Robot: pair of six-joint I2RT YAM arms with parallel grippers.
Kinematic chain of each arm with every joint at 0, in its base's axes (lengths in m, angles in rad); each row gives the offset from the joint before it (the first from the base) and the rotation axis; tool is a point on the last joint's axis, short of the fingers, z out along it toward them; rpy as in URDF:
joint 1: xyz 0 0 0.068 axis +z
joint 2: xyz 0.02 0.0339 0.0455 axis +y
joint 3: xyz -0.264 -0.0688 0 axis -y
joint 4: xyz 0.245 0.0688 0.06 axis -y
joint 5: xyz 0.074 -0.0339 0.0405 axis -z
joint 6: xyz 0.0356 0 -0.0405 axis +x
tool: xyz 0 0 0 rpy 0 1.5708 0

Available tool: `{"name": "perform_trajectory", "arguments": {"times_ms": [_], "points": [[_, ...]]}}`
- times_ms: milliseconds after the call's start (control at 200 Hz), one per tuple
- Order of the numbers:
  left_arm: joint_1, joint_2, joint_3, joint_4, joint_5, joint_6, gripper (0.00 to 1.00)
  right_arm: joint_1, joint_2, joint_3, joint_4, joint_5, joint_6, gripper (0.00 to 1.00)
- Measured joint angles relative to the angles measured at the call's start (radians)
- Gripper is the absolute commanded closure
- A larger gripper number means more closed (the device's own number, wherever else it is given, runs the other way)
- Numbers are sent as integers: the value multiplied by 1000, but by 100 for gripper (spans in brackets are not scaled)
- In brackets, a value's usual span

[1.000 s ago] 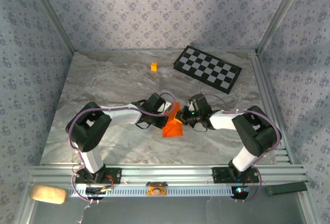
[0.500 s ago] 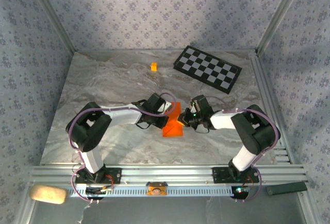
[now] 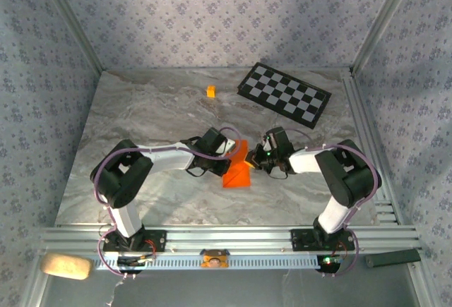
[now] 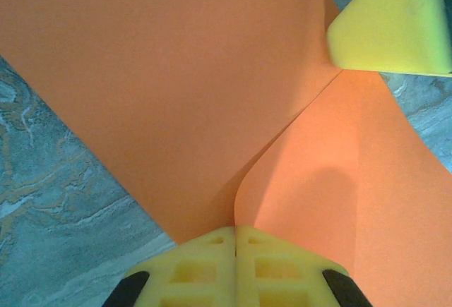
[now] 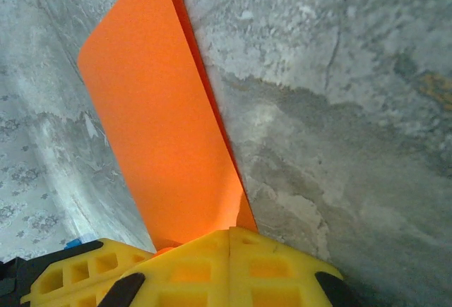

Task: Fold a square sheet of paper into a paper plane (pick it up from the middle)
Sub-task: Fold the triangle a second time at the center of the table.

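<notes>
Both arms are bent sharply at the elbow and reach inward over the table [image 3: 141, 109]. Their forearms are low, so the left gripper [image 3: 232, 154] and the right gripper [image 3: 249, 160] meet nose to nose on the near side of the checkered board [image 3: 284, 94], well apart from it. Each is clenched on the square sheet of paper [image 3: 236, 174], which sits between them. In the left wrist view the yellow fingers [image 4: 198, 272] are pressed together on a crease where two orange flaps part, and a yellow finger of the other gripper touches the sheet's far edge. In the right wrist view the closed fingers [image 5: 268, 265] pinch the end of a doubled strip. A small orange cube [image 3: 210, 91] lies left of the board, level with it and clear of both grippers. The folded sheet's long axis runs roughly from the arms' bases toward the board, with the near part flat on the table and the far part lifted between the grippers. Which end is pointed I cannot tell.
</notes>
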Motion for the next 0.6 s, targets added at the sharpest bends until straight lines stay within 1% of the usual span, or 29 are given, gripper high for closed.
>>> {"name": "perform_trajectory", "arguments": {"times_ms": [155,285,455,600], "points": [[0,1,0,4,0,0,98,-8,-22,-11,-6,29,-10,98],[0,1,0,4,0,0,98,-27,-77,-14,-31,56,-37,97],[0,1,0,4,0,0,98,-23,-124,-13,7,11,-61,96],[0,1,0,4,0,0,98,24,-110,2,-2,-23,-74,96]]}}
